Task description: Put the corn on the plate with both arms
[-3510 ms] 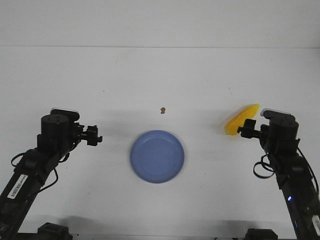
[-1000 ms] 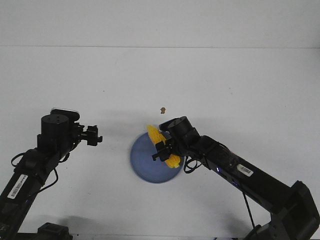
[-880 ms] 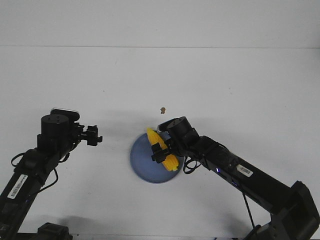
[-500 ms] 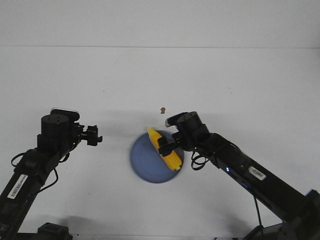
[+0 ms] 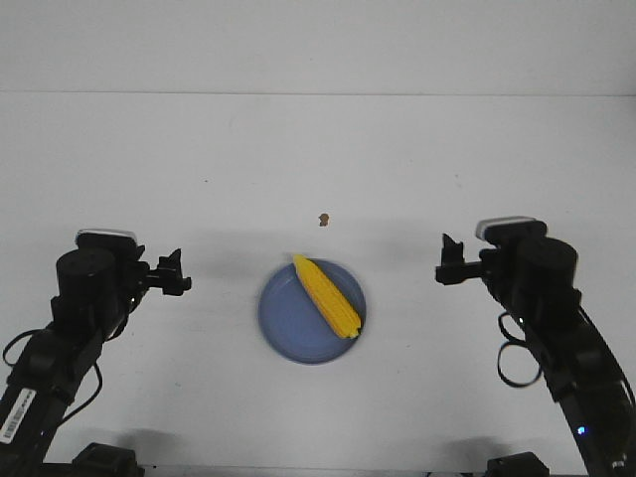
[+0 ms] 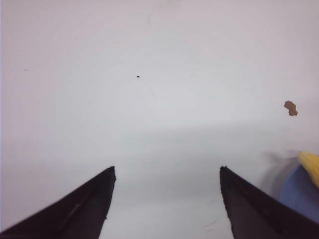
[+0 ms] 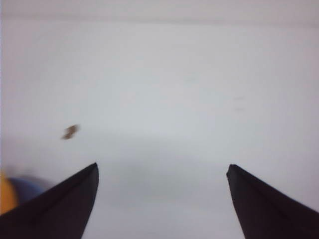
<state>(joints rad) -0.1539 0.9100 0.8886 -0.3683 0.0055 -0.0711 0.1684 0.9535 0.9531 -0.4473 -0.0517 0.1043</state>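
The yellow corn [image 5: 326,296] lies diagonally on the right half of the blue plate [image 5: 283,316] at the table's middle front. My left gripper [image 5: 176,271] is open and empty, well to the left of the plate. My right gripper [image 5: 447,270] is open and empty, well to the right of the plate. In the left wrist view the corn's tip [image 6: 310,164] and the plate's edge [image 6: 299,191] show beside the right finger [image 6: 254,209]. In the right wrist view a blurred bit of corn [image 7: 6,196] and plate [image 7: 25,186] show at the edge.
A small brown crumb [image 5: 322,219] lies on the white table [image 5: 318,149] just beyond the plate; it also shows in the left wrist view [image 6: 290,107] and the right wrist view [image 7: 70,131]. A tiny dark speck [image 6: 137,76] lies farther out.
My right gripper let go of the corn on the plate and drew back to the right. My left arm shifted slightly left.
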